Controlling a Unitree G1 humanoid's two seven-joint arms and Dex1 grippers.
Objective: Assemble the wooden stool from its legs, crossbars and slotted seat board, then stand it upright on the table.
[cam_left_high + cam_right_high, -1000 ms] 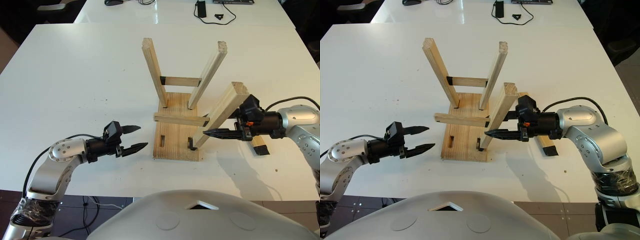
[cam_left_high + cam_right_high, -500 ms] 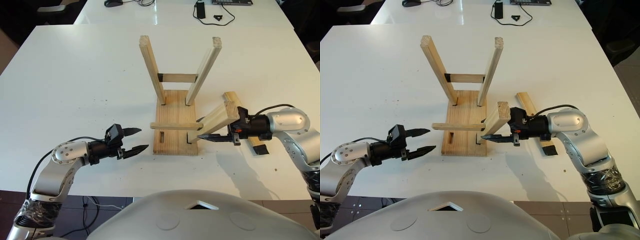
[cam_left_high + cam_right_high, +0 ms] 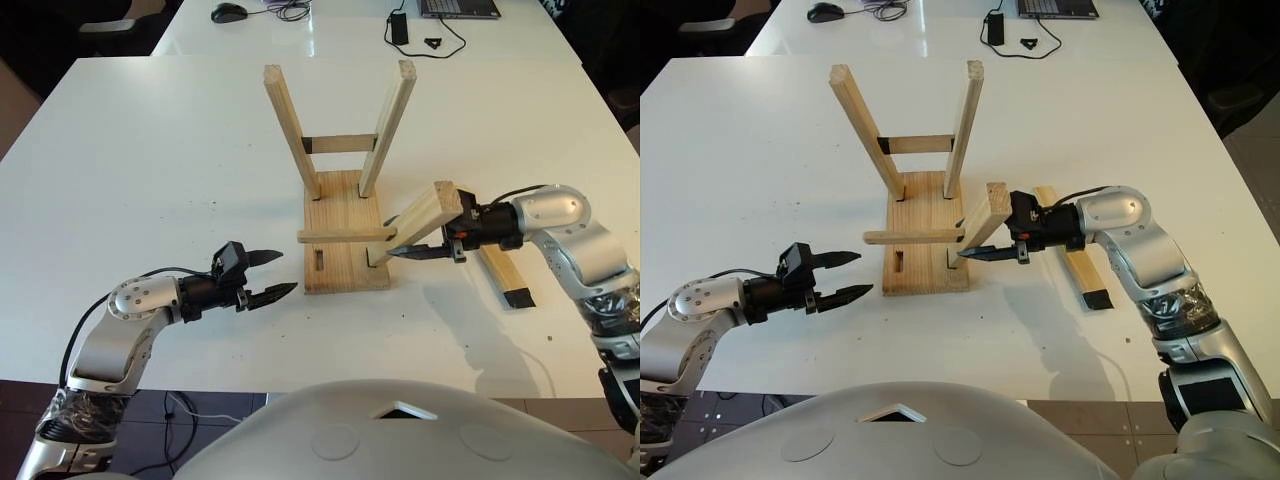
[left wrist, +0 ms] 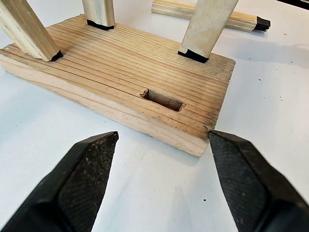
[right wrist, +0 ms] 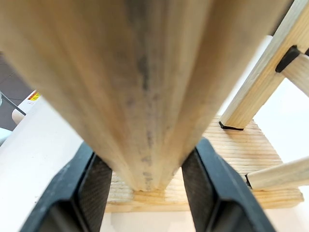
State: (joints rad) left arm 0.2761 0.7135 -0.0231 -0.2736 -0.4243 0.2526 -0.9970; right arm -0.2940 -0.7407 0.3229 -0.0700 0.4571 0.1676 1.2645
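Seat board (image 3: 350,272) slots: two upright legs (image 3: 290,130), tilted leg (image 3: 425,210) in right hand (image 3: 402,246).

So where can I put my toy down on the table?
The bare table left of the seat board, beyond the left gripper, is free. Right of the board is crowded: the right gripper holds a tilted leg, with a spare leg lying beside.

The pale seat board (image 4: 120,63) shows straight lengthwise grain, each leg (image 3: 285,125) a black end, the table (image 3: 130,150) white.
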